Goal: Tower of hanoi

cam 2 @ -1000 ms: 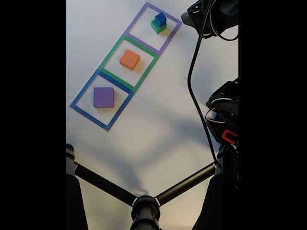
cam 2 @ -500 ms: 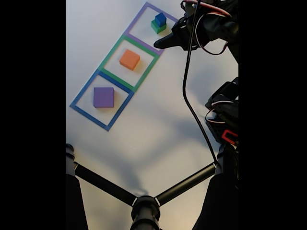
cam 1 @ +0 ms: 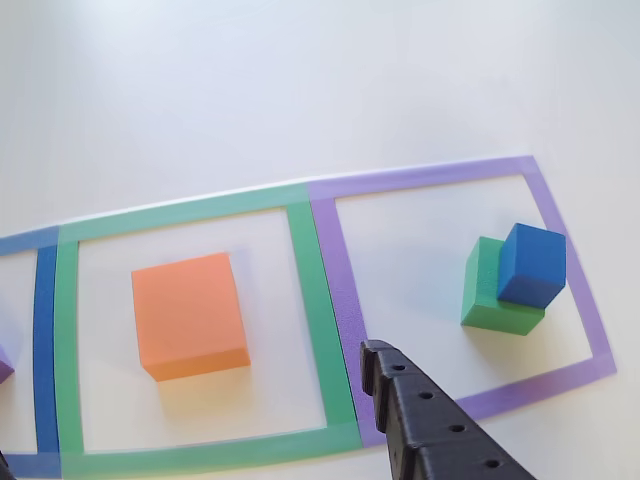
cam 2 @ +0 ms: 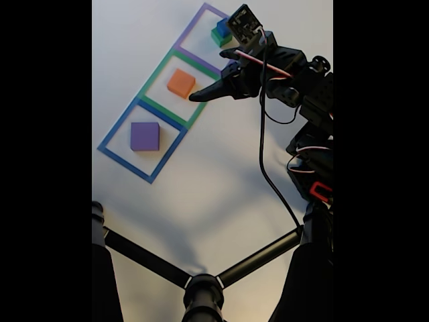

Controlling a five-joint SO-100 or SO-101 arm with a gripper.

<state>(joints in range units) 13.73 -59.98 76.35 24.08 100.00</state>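
Black gripper [cam 2: 201, 96], jaw opening impossible to tell, has swung down from the upper right of the fixed view and now reaches over the green square's [cam 2: 155, 79] edge, likely heading for a block. Four blocks, three taped squares: purple block [cam 2: 145, 135] lower left, orange block [cam 2: 181, 83] mid, blue block [cam 1: 531, 264] atop green block [cam 1: 484, 295] farthest.

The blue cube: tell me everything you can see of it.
The blue cube is the smallest block, plain and matte, with sharp edges and an even dark blue colour. It sits stacked on the green cube, shifted toward one corner so part of the green top shows. Both stand inside the purple tape square at the end of the row. Nothing else touches it; the gripper is off to the side of it.
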